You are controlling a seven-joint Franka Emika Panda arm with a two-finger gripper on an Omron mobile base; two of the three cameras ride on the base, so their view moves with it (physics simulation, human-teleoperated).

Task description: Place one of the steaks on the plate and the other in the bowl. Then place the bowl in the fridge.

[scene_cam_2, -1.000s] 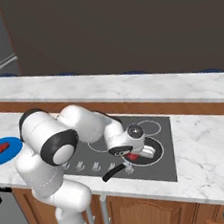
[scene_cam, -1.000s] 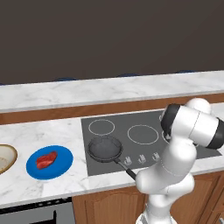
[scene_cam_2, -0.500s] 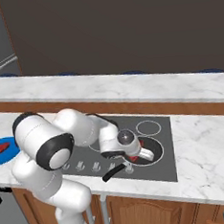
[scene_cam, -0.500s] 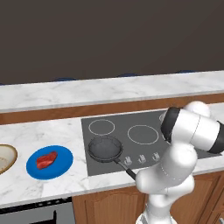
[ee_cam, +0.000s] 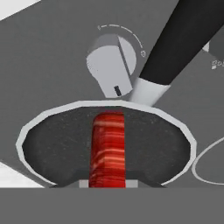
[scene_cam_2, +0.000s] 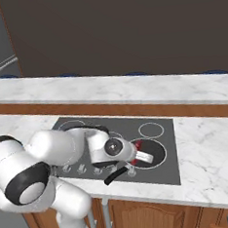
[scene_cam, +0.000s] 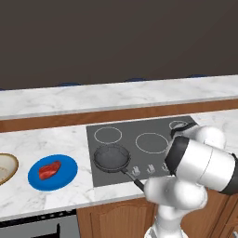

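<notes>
the two-finger gripper (scene_cam_2: 138, 157), wide a second ago, has now narrowed onto the second flat slab of bright red raw steak (ee_cam: 107, 148), which stands on edge inside the small dark frying pan (ee_cam: 52, 148) on the grey hob. that looks like a grasp made, so lifting comes next. the first red steak (scene_cam: 49, 170) already lies on the flat round bright-blue plate (scene_cam: 67, 174), left of the pan; the beige-tan brown-rimmed bowl (scene_cam: 6, 168) sits further left at the picture's edge. the pan's rim and black handle (ee_cam: 183, 43) crowd the way out; bare marble lies open leftward.

Pan handle (ee_cam: 183, 41) close above steak (ee_cam: 107, 148)
</notes>
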